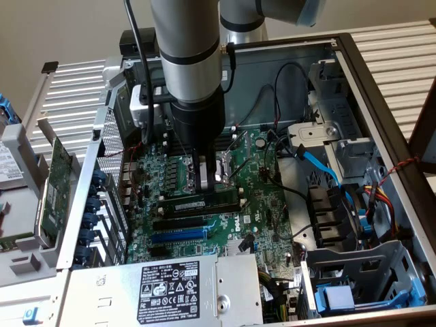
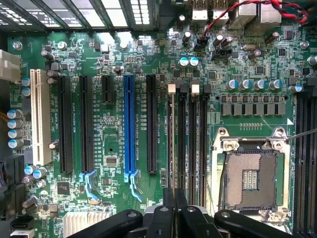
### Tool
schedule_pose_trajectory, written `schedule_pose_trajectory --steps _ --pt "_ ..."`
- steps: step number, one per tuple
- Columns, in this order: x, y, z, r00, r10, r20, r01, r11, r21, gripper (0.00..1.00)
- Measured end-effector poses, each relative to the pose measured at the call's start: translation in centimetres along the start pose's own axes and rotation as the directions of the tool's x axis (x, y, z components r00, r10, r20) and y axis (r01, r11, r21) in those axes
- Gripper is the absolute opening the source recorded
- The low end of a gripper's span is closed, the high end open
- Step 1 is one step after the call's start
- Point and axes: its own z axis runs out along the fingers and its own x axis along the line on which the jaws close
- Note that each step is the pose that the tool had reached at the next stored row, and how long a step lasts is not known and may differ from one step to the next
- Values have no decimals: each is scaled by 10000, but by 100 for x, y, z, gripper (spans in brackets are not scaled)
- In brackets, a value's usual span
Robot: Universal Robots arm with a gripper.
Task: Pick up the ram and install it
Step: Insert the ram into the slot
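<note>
The ram (image 1: 201, 204) is a long narrow green stick with a white label. It stands on edge in the memory slot closest to the expansion slots on the motherboard (image 1: 266, 204). In the wrist view the ram (image 2: 172, 139) appears edge-on, a thin pale line running down that slot. My gripper (image 1: 199, 185) hangs straight over the middle of the stick, fingers shut and tips at or just above its top edge. Whether they touch it I cannot tell. The label side of the stick is uncovered. In the wrist view the gripper (image 2: 174, 191) lies in line with the stick.
Three more black memory slots (image 2: 194, 144) lie beside the ram, then the open CPU socket (image 2: 250, 173). A blue expansion slot (image 2: 129, 124) and black ones lie on its other side. The power supply (image 1: 170, 286), a drive cage (image 1: 354, 272) and blue cables (image 1: 320, 167) crowd the case. A green card (image 1: 58, 184) stands outside it.
</note>
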Motion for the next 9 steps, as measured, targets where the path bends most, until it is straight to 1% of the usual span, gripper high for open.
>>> schedule_pose_trajectory --steps 2,3,4,5,9 --pt "0 2 0 10000 0 -1 0 10000 3 14" --pt "0 2 0 10000 -1 0 1 10000 4 20" --pt "0 3 0 10000 -1 0 1 10000 4 20" --pt "1 5 0 10000 0 0 0 10000 4 27" --pt "2 16 -3 10000 0 -1 0 10000 4 27"
